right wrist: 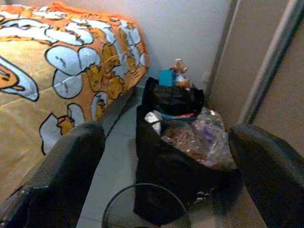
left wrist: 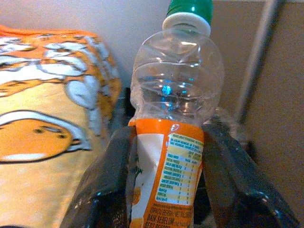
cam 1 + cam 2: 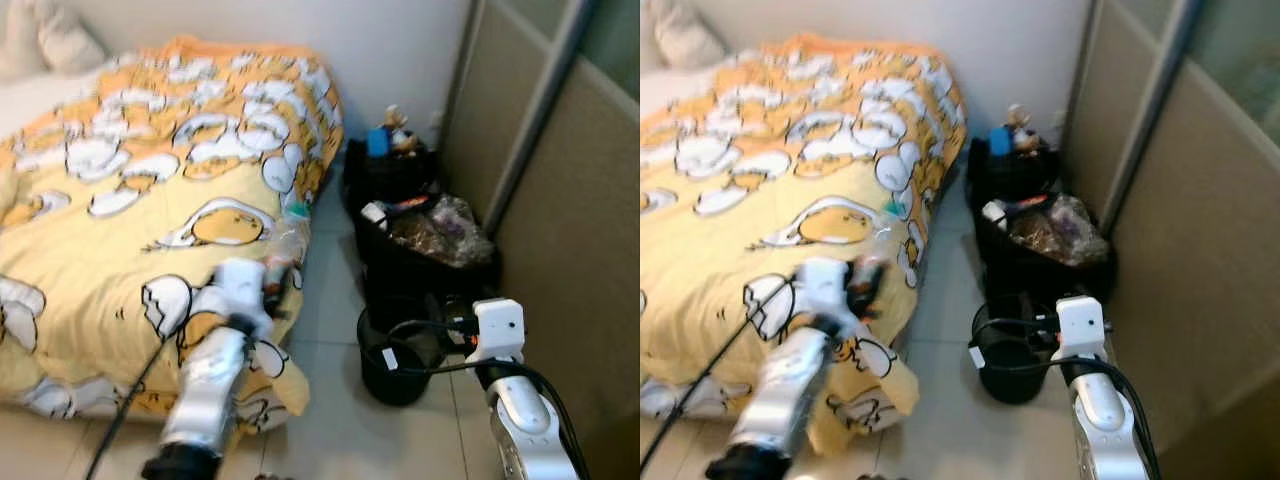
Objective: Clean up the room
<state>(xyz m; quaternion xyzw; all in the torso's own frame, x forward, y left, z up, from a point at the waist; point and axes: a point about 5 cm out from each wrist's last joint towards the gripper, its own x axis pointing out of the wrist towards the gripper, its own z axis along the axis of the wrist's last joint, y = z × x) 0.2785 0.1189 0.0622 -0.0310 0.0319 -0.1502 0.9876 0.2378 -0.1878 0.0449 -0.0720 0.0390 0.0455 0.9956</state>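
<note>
Clear plastic bottle [image 2: 175,118] with green cap and orange label, held upright between the two fingers of the left pincer [image 2: 166,185], which pinch its labelled body above the edge of the bed [image 3: 120,200]. Right pincer [image 1: 166,190], fingers spread wide and holding nothing, hangs over a round black bin [image 3: 393,362]. The right wrist view resolves a full black bag [image 1: 190,156] behind the bin; the head views add the yellow cartoon quilt [image 3: 770,180].

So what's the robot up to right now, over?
Left gripper shut on plastic bottle, over the bed edge. Right gripper open, empty, above black bin. Full black bag beside it.
</note>
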